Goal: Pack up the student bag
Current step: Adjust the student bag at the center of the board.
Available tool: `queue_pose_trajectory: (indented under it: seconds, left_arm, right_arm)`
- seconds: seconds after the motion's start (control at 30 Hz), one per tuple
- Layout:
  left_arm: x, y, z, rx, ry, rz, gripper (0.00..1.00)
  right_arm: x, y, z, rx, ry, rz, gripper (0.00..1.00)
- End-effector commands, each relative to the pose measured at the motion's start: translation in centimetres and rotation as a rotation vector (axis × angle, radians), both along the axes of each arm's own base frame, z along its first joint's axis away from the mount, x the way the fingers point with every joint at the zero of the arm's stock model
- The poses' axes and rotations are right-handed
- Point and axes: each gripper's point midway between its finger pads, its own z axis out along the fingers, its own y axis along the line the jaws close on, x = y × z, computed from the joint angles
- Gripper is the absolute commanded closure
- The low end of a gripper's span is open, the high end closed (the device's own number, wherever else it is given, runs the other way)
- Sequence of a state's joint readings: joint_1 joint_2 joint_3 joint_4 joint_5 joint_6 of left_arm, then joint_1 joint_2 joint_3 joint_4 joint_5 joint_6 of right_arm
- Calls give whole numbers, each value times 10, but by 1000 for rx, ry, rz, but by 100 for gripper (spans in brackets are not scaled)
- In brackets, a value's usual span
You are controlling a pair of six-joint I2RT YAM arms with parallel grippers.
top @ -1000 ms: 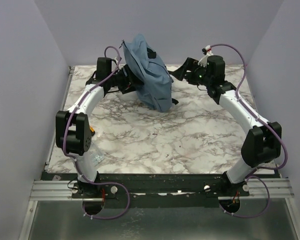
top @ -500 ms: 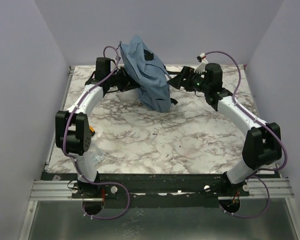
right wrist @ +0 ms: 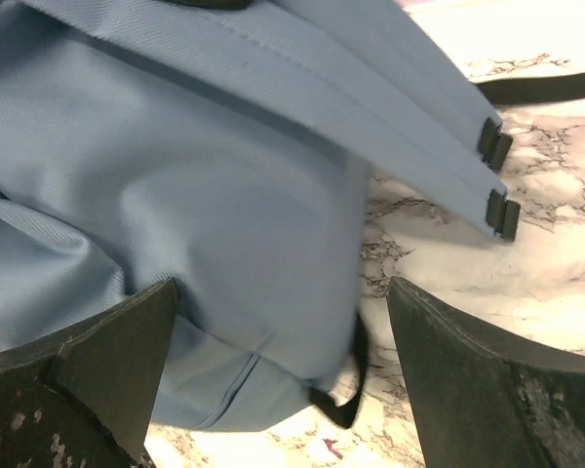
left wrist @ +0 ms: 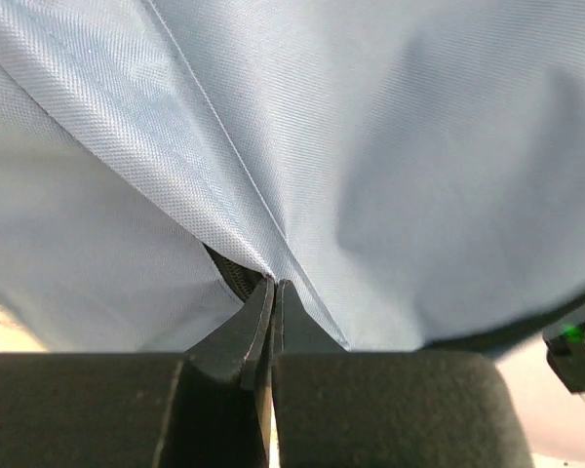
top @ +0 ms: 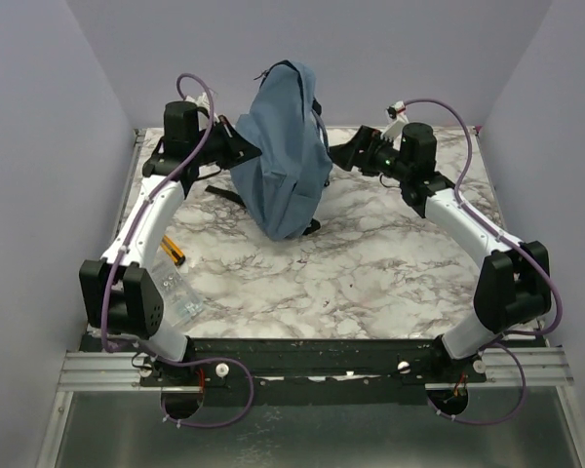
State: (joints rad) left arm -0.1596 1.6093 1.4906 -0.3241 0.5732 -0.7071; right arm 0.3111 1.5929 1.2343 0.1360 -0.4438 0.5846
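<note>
The student bag [top: 285,146], soft dusty-blue fabric with black straps, hangs upright at the back of the marble table [top: 370,263], its bottom resting on the top. My left gripper [top: 242,148] is at the bag's left side, shut on a fold of its fabric beside a black zip [left wrist: 236,276]; in the left wrist view the left gripper [left wrist: 274,283] has its jaws pressed together on that fold. My right gripper [top: 347,154] stands open close to the bag's right side. The right wrist view shows the right gripper [right wrist: 283,288] with its fingers [right wrist: 107,361] wide apart, and the bag's lower corner [right wrist: 224,244] lies ahead between them, not gripped.
A black strap [top: 224,192] trails on the table left of the bag. A clear plastic pouch [top: 180,297] and an orange pencil-like thing [top: 173,252] lie by the left arm near the table's left edge. Lilac walls close in the back and both sides.
The left gripper closed on the bag's fabric and pulled it up and left, so the slumped bag now stands taller. The right gripper moved in toward the bag and stays open.
</note>
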Motion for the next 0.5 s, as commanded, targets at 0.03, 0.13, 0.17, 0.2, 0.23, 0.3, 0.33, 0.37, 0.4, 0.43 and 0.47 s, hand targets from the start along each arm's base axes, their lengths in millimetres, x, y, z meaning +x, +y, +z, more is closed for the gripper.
queue_pose_trajectory:
  seconds: [0.03,0.13,0.17,0.2,0.23,0.3,0.33,0.37,0.4,0.43,0.47]
  left_arm:
    - [-36,-9,2,-79,-49,-65,100]
    - [-53,1,-60,-105,70,-49,100]
    - [-57,9,-71,-81,67,-17,100]
    - [-64,15,-79,-53,56,6,100]
    - [-71,21,-86,-37,50,21,100]
    - [-79,27,-86,-23,20,33,100]
    - [-81,28,-84,-18,1,28,100]
    - [-82,26,-82,-22,-11,14,100]
    - [-84,24,-81,-33,-7,-3,100]
    - [-83,21,-76,-53,-23,-20,100]
    - [-84,18,-72,-79,-26,-38,100]
  right_arm:
    - [-13,12,-1,54,4,60,8]
    - [-24,17,-8,59,16,97,8]
    - [-26,18,-8,53,16,101,8]
    - [-29,19,-6,50,12,108,8]
    - [-31,20,-4,55,6,116,8]
    - [-34,21,0,80,-1,122,7]
    - [-33,19,2,98,8,103,7]
    - [-27,13,0,107,24,40,6]
    - [-22,3,-4,139,69,-29,4]
    - [-16,-14,-12,186,125,-111,4]
    - [-12,-30,-18,254,187,-178,3]
